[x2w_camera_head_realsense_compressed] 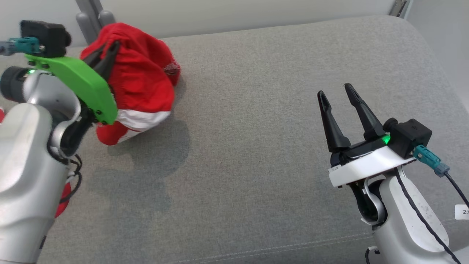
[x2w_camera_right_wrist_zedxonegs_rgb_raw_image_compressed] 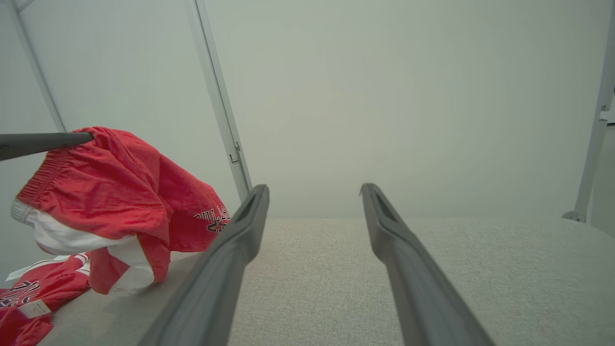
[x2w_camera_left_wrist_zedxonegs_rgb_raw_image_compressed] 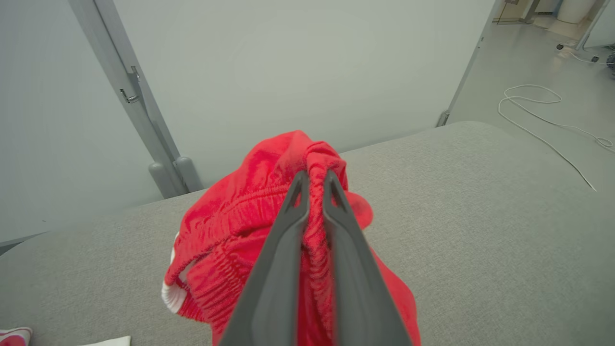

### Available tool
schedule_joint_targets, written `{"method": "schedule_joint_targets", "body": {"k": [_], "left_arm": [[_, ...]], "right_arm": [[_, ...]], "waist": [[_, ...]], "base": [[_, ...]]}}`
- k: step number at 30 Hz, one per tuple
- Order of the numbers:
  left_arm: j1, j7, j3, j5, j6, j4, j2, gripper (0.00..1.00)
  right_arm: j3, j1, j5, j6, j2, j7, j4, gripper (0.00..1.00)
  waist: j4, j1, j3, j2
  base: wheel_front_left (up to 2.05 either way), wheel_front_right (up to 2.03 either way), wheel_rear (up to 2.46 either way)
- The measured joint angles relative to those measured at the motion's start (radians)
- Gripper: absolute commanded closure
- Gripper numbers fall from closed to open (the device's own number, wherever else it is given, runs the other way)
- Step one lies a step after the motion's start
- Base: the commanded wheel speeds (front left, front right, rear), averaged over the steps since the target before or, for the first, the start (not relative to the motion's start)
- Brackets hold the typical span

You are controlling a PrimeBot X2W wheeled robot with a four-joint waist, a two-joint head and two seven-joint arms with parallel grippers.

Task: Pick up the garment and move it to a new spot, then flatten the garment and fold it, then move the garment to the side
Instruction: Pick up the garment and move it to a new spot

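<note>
While in a bunch, red garment (x2w_camera_left_wrist_zedxonegs_rgb_raw_image_compressed: 230, 216) between fingers of left gripper (x2w_camera_left_wrist_zedxonegs_rgb_raw_image_compressed: 316, 176).

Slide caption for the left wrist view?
Left gripper shut on the elastic waistband of red fabric shorts, hanging over a grey upholstered cushion.

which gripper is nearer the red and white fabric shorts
Left. The left gripper is shut on the red and white fabric shorts; the right gripper stands open, well off to their right.
</note>
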Motion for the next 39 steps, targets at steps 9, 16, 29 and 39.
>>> {"method": "schedule_joint_targets", "body": {"k": [9, 16, 29, 39], "left_arm": [[-0.014, -0.055, -0.035, -0.160, 0.000, -0.180, -0.103, 1.00], [0.062, -0.108, -0.002, -0.203, 0.000, -0.112, -0.102, 1.00], [0.355, -0.299, -0.062, -0.019, 0.010, 0.173, -0.060, 0.20], [0.337, -0.439, -0.060, 0.010, 0.010, 0.178, -0.100, 0.00]], "right_arm": [[-0.022, 0.027, 0.006, 0.000, 0.002, 0.000, -0.015, 0.00], [-0.051, 0.046, 0.006, 0.001, 0.001, 0.000, -0.030, 0.00], [-0.056, 0.063, -0.003, 0.009, 0.000, 0.000, -0.037, 0.00], [-0.045, 0.064, -0.003, 0.010, 0.001, 0.000, -0.007, 0.00]], "waist": [[-0.072, 0.0000, -0.038, 0.0000], [-0.103, 0.0000, -0.034, 0.0000], [-0.081, 0.0000, 0.003, 0.0000], [-0.049, 0.0000, 0.003, 0.0000]], "base": [[0.00, 0.00, 0.00], [0.00, 0.00, 0.00], [0.00, 0.00, 0.00], [0.00, 0.00, 0.00]]}}
